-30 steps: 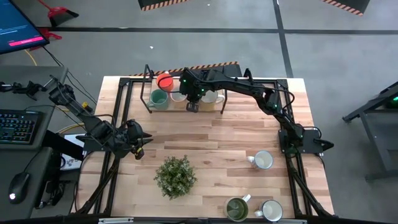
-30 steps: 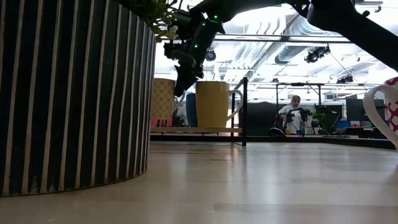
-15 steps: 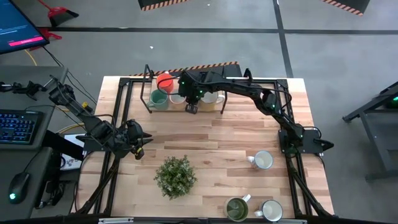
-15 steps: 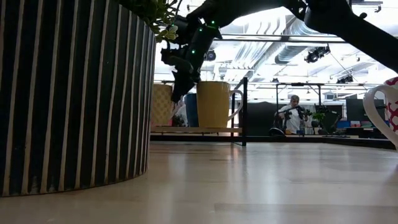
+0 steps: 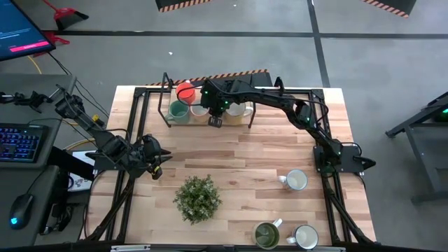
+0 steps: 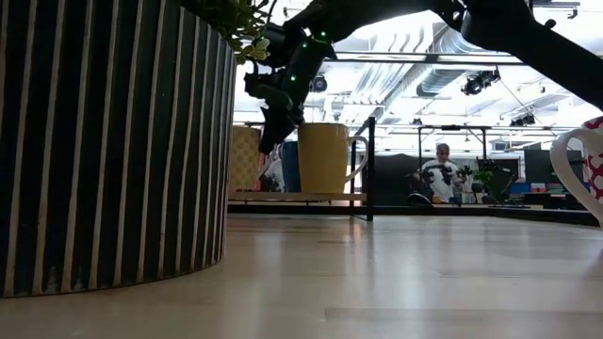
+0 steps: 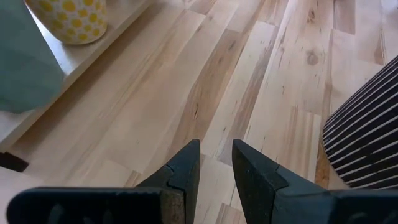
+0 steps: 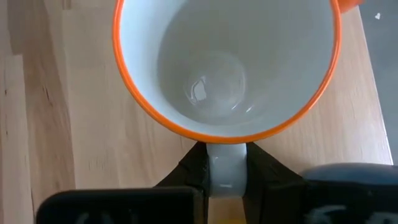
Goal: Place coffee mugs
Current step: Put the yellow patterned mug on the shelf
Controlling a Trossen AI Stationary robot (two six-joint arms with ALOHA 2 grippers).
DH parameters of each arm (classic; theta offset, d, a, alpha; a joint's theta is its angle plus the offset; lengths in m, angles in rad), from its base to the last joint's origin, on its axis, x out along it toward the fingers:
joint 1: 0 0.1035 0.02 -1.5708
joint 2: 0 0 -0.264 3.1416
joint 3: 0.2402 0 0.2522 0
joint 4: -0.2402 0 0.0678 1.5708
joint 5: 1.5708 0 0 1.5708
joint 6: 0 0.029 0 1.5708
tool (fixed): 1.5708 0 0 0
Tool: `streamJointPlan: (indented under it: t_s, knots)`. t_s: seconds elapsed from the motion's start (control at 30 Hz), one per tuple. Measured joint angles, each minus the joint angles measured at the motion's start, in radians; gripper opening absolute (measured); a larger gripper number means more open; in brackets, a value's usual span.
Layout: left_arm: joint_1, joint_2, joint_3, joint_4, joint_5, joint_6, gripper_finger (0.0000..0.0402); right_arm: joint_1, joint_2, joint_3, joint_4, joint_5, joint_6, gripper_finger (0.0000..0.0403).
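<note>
The orange mug point(image 8: 227, 62), white inside, fills the right wrist view; from above it shows near the rack's middle. My right gripper point(image 8: 225, 155) point(image 5: 203, 100) point(image 6: 267, 141) is shut on it. On the rack's shelf stand a teal mug point(image 5: 178, 110), another orange mug point(image 5: 201, 110) and a cream mug point(image 5: 238, 108). Loose on the table's near right stand a white mug point(image 5: 295, 180), an olive-green mug point(image 5: 266, 235) and another white mug point(image 5: 306, 238). My left gripper point(image 5: 155, 165) point(image 7: 216, 149) waits at the table's left, open by a narrow gap, touching nothing. My right gripper pinches the orange mug's pale side handle point(image 8: 225, 171) between its two fingers. It comes from above, slanting down toward the table's left. The mug stays upright with its mouth up over the rack's wood. Whether its base rests there, I cannot tell.
A bushy plant point(image 5: 197, 198) in a striped pot point(image 6: 113, 141) stands at the table's near middle. The dark-framed rack point(image 5: 210, 120) runs along the far edge. A yellow-dotted mug point(image 7: 74, 18) sits on its shelf. A person point(image 6: 443, 174) stands far behind the table.
My right gripper has kept still above the rack.
</note>
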Motion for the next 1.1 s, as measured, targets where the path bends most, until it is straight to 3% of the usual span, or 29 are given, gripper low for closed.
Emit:
streamJointPlan:
  t_s: [0.2, 0.67, 1.1]
  knots:
    - [0.000, 0.000, 0.000, 0.000, 0.000, 0.000, 0.0081, -0.002, -0.002, 0.000, 0.005, 0.001, 0.001, 0.0081]
    - [0.000, 0.000, 0.000, 0.000, 0.000, -0.001, 0.0081, -0.002, -0.002, 0.000, 0.006, -0.001, -0.011, 0.0056]
    - [0.000, 0.000, 0.000, 0.000, 0.000, -0.001, 0.0081, -0.001, -0.002, 0.000, 0.003, -0.009, -0.026, 0.0097]
